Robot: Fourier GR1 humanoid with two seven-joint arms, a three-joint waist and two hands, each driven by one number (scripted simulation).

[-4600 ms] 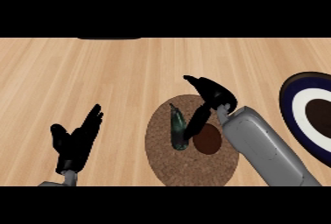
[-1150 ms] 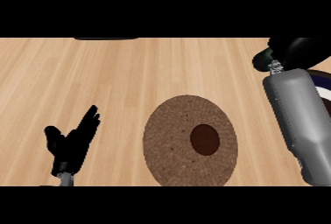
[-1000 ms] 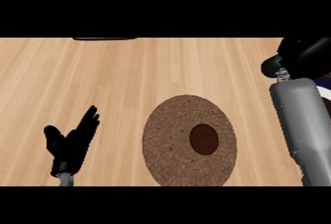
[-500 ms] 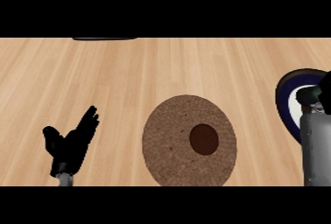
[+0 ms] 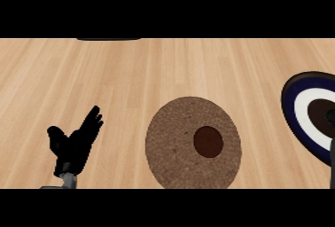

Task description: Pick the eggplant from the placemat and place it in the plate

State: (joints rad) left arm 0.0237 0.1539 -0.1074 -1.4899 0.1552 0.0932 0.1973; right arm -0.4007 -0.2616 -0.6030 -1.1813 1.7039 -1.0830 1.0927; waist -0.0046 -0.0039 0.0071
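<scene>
The round brown placemat [image 5: 177, 146] lies in the lower middle of the counter, and only its dark oval centre shows on it. The plate [image 5: 296, 116], dark blue with a white ring and a dark middle, is cut off by the right edge. I cannot make out the eggplant as a separate shape; the plate's dark middle may hide it. My left hand [image 5: 73, 144] rests open at the lower left, fingers up, holding nothing. Of my right arm only a thin grey sliver [image 5: 332, 156] shows at the right edge, below the plate. The right hand itself is mostly out of view, with only a black bit showing over the plate's dark middle.
The wooden counter [image 5: 163, 71] stretches across the whole view. A dark flat object [image 5: 108, 39] peeks in at the top edge, left of centre.
The eggplant is gone from the placemat since the earliest frame. My right arm carried over the plate, then drew back down and out past the right edge. The left hand stayed put.
</scene>
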